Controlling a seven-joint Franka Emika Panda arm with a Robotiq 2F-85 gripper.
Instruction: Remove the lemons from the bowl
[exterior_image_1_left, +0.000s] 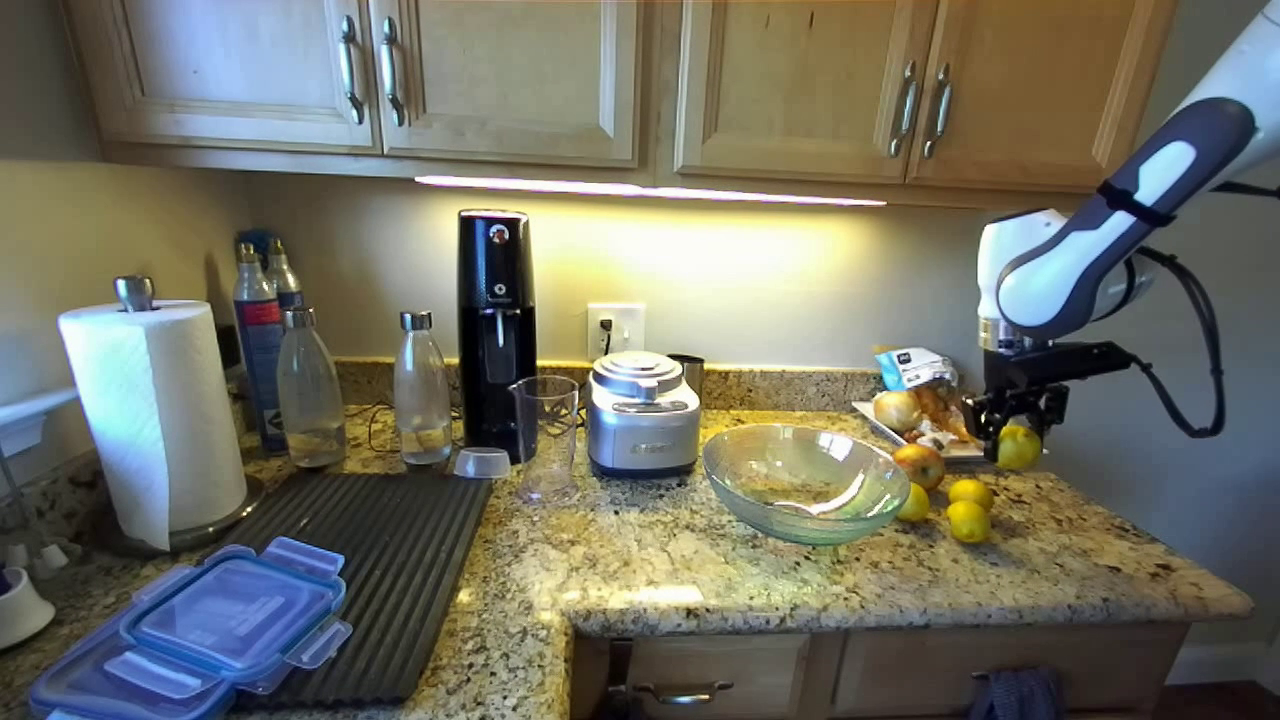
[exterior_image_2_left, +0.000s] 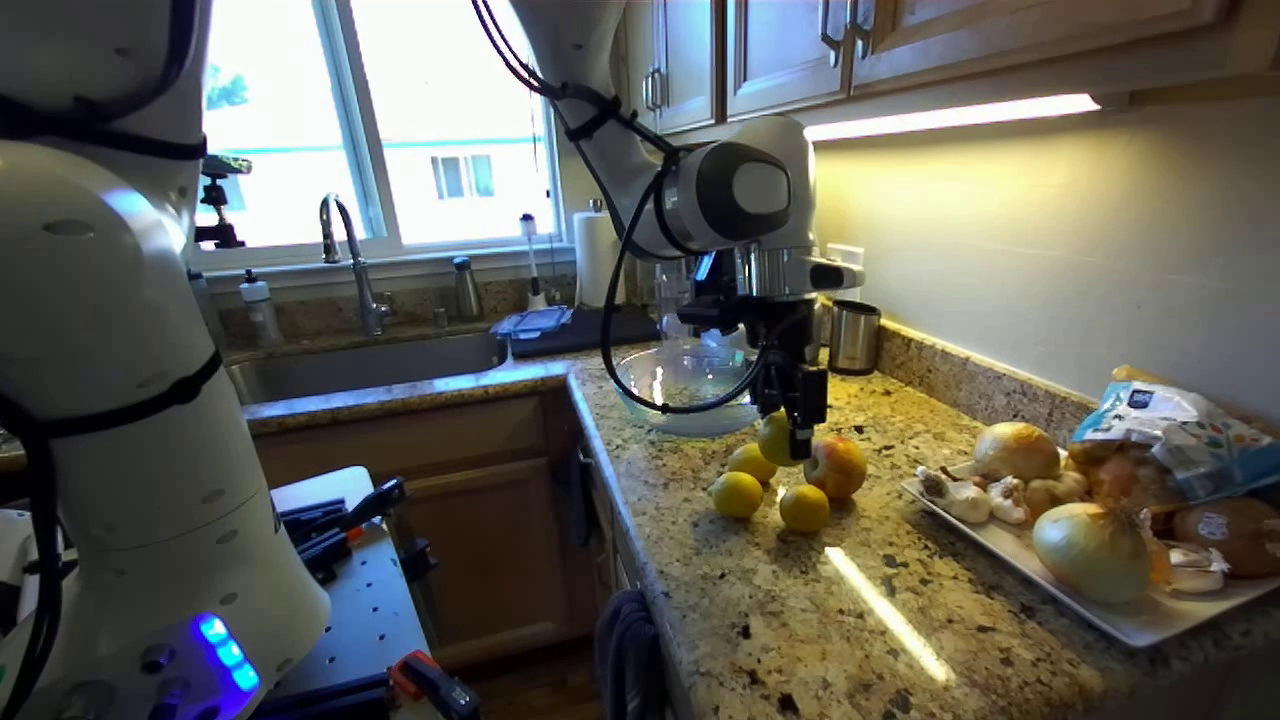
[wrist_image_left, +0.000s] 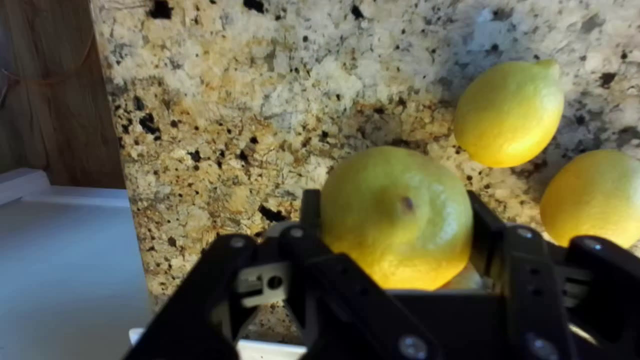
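My tool (wrist_image_left: 396, 214) grasps lemon (exterior_image_1_left: 1019, 447) above counter (exterior_image_2_left: 760, 620). Three other lemons (exterior_image_2_left: 737, 495) lie on counter near apple (exterior_image_2_left: 838, 467). Clear glass bowl (exterior_image_1_left: 790, 522) stands near them, upright.

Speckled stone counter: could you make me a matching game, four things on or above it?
1. Round clear glass bowl
2. Brown-spotted rounded yellow lemon
3. White paper towel roll
4. Rectangular white plate

A. Held by the black two-fingered end effector
B. Under round golden onions and white garlic
C. Beside the squat silver appliance
D. Upright on a metal stand

Pairs: 1-C; 2-A; 3-D; 4-B
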